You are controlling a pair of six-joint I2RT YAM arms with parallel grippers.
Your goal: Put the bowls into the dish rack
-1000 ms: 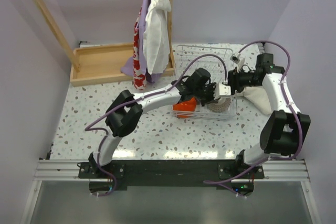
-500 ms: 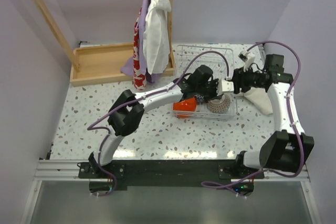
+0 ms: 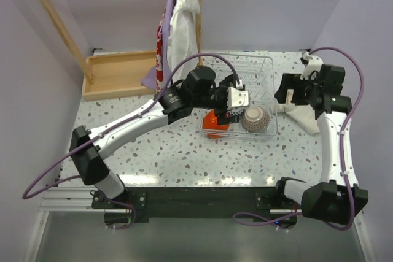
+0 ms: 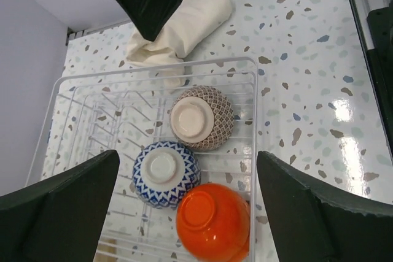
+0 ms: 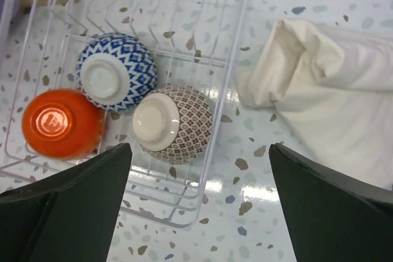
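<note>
The left gripper (image 3: 238, 98) and right gripper (image 3: 287, 95) were observed open, empty; three bowls (image 4: 201, 118) were racked directly beneath the left gripper.

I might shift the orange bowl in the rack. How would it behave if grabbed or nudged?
The orange bowl looks glossy and rounded, so a pinch may slip off. It sits upside down among the rack wires, so a nudge would probably rock it, not roll it. Glaze suggests ceramic: rigid, chippable.
</note>
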